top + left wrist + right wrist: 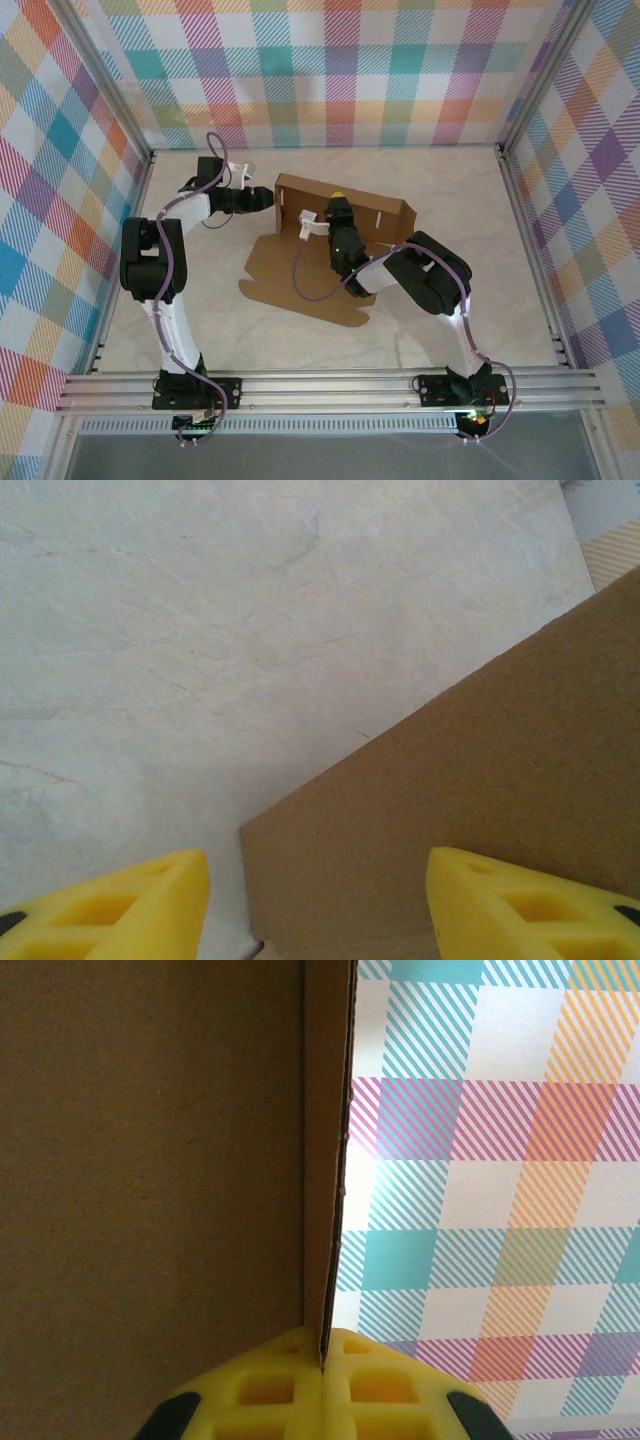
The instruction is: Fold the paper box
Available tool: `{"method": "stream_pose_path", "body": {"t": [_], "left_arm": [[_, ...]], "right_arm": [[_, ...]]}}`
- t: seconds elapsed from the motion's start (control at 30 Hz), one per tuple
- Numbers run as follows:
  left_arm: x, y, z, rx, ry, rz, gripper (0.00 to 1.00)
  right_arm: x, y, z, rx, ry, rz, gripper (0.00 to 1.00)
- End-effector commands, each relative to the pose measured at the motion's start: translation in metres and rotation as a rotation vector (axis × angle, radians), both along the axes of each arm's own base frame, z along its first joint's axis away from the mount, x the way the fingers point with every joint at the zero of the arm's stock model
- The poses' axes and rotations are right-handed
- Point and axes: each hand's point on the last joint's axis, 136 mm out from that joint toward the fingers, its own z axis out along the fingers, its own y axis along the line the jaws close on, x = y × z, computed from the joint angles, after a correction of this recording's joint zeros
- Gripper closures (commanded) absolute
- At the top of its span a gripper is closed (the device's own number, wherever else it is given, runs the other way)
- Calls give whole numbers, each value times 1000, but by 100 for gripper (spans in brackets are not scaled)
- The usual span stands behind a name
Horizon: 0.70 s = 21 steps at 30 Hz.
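At the left of the top view, the left end effector [264, 198] sits level with the left end of the paper box [300, 272], just beside its raised end wall. From its wrist camera, the left end effector [320, 885] is open: the two yellow fingers [130, 900] stand well apart above a corner of a plain brown cardboard panel, and whether either one touches it cannot be told. The pale marbled counter [200, 630] lies beyond that corner.

The paper box rests mid-counter [450, 190], half formed. Its far and end walls stand upright, while the near panel with its tabs lies flat. Its cardboard is plain brown.

Further right, the right end effector [338, 200] reaches into the box's tray from the near side, up against the far wall. In its wrist view the right end effector [322, 1348] is closed, pinching the upright cardboard wall [325, 1160] edge-on between its yellow fingertips. The plaid wall [500, 1160] is behind it.
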Motion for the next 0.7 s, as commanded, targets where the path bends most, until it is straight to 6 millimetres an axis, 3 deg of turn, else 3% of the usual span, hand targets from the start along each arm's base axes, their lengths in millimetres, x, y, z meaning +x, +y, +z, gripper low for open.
{"method": "stream_pose_path", "body": {"t": [0.0, 0.2, 0.67], "left_arm": [[0, -9, 23, 8, -142, -40, 40], [-14, -19, 33, -40, -210, -110, 37], [-42, -21, 26, 25, -183, -261, 35]], "right_arm": [[-10, 5, 12, 18, -16, 22, 100], [-11, 4, 7, 26, 30, 26, 100], [-10, 6, -1, 41, 76, 31, 100]]}}
